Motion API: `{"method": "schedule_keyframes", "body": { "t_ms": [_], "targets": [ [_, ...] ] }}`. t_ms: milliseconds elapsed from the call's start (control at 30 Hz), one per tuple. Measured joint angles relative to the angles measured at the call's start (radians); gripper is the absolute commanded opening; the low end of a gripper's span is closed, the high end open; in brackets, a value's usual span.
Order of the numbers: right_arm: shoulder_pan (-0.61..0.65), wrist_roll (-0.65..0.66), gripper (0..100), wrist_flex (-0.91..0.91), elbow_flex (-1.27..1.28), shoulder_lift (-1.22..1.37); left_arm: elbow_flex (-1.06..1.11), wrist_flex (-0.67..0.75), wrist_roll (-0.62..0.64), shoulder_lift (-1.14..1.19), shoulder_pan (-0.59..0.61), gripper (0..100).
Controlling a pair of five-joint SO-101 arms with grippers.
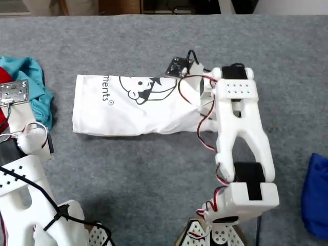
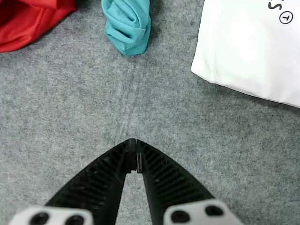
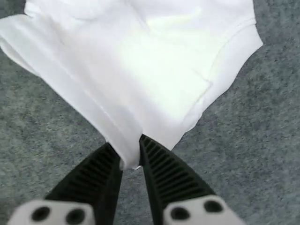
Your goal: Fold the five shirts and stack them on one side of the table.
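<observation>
Far left edge of the table (image 1: 154,169): red shirt (image 2: 28,23) and teal shirt (image 2: 129,26), both bunched and unfolded, lying touching each other. Judged to be waiting their turn, not a stack. The left arm sits beside them, with the left gripper (image 2: 132,152) low over bare grey felt, just short of the teal shirt. Its fingers are pressed tip to tip with nothing between them. It looks parked clear of the working area so the cloth in the centre can be handled freely. Centre: white shirt (image 1: 133,105), already folded lengthwise into a long flat band. The long axis runs left to right across the table, roughly parallel to the far edge. The printed side is up, with the print along the far long edge and toward the left end. The left end is squared off and lies near the teal shirt without touching it. Which end is collar and which is hem, I cannot tell. Right end of the band: the right gripper (image 3: 131,152) has its fingers drawn narrow and is pinching the layered edge of the white shirt. The cloth fans away from the pinch and lies on the felt. The grip on the short end suggests the next fold would carry this end leftward over the band, halving its length. Risk: only a thin edge is in the pinch, so the layers may slip or separate. Far right edge: blue shirt (image 1: 315,195), crumpled, well apart from the white one.
</observation>
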State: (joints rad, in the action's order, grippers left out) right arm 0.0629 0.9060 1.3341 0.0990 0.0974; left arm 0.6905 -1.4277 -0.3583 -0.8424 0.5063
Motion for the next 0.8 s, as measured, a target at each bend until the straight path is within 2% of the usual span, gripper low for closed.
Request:
{"method": "schedule_keyframes", "body": {
  "t_ms": [400,633,800],
  "targets": [
    [0.0,0.0,1.4,0.0,-0.196,0.183,0.0,0.0,0.0,0.0,0.0,2],
    [0.0,0.0,24.7,0.0,-0.269,0.253,0.0,0.0,0.0,0.0,0.0,2],
    [0.0,0.0,22.9,0.002,-0.278,0.256,0.0,0.0,0.0,0.0,0.0,2]
  ]
}}
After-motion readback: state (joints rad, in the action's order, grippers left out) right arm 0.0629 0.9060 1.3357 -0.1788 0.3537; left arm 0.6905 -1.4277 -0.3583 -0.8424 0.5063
